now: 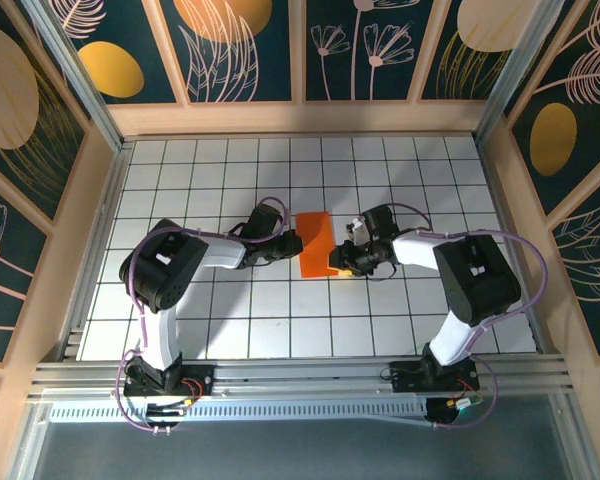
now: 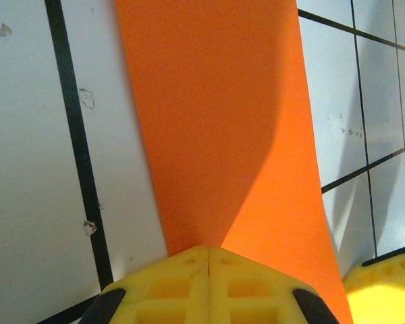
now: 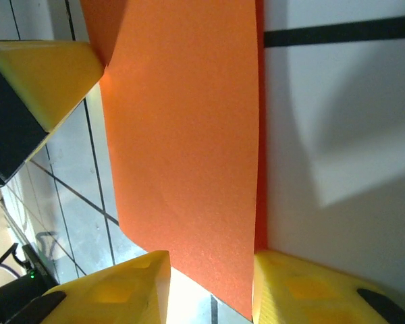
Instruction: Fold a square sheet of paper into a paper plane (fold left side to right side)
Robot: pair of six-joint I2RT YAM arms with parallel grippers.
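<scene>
The square sheet of paper (image 1: 315, 243) lies near the middle of the white tiled surface (image 1: 230, 330), showing from above as a narrow upright orange strip, long axis from 12 to 6 o'clock. The wrist views show its face bowed instead of flat (image 2: 223, 135), with one layer showing past another along the 3 o'clock edge, so I judge the left-to-right fold is brought over but not creased

It looks thin and very light, limp enough to sag or spring open, and smooth enough to slide on the tiles. It will crumple if squeezed mid-sheet, so the best hold is an edge or corner, taken shallowly, with the other side pinned down while the fold line is pressed

The left claw (image 1: 288, 243) sits at the sheet's 9 o'clock edge, its yellow fingers closed tight together with nothing between them (image 2: 208, 251); the tips meet the paper, though I cannot tell how firmly they bear on it. The right claw (image 1: 342, 264) is at the sheet's 4 o'clock corner, its fingers narrowly apart and straddling that corner (image 3: 210, 270), not clamped onto it
</scene>
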